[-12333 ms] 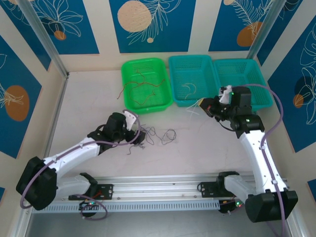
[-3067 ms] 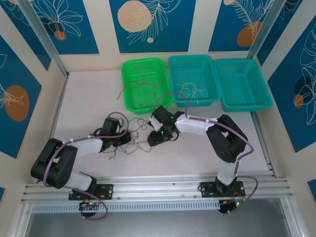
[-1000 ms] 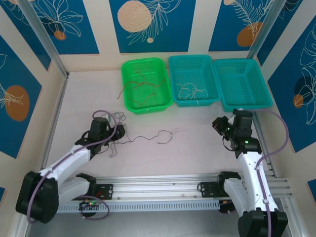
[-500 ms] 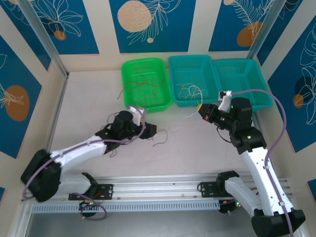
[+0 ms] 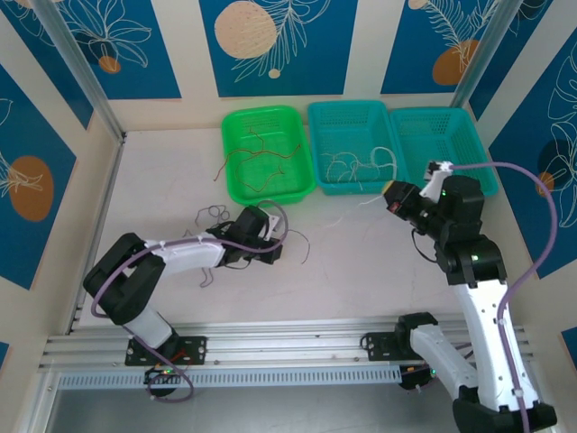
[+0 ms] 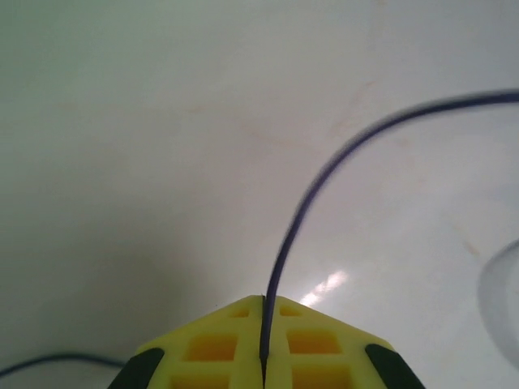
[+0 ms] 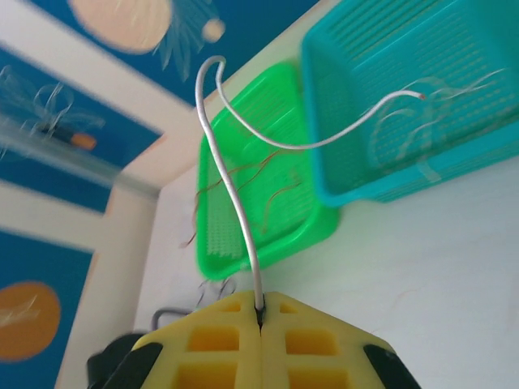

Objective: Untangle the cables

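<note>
Left end effector [image 6: 263, 344] is seen pressed together on a dark purple wire [image 6: 320, 178], pinched at the pad seam close to one end. The rest of the wire is arced free above the counter [image 6: 122, 121]. Right end effector [image 7: 261, 320] is likewise clamped on a whitish wire [image 7: 229, 190], held aloft near the middle teal basket [image 5: 317, 149], with the free tail curled toward that basket. Loose dark cables [image 5: 215, 216] are lying on the counter just beside the left end effector, near the green basket [image 5: 233, 180]. Red-orange wires [image 5: 257, 162] are seen in the green basket, and more whitish wires [image 5: 356, 167] in the middle teal one. Handling, as judged: the wires are expected to be near weightless, limp yet springy, with curl memory, so hooks and loops are likely to be snagged on neighbours. The thin, smooth insulation may be lost from a shallow pinch. A grip deep in the pads, close to an end, is preferred so that one strand can be drawn out lengthwise. Slow pulls are advised, since a knot may be tightened by a jerk. Nothing fragile is apparent.
</note>
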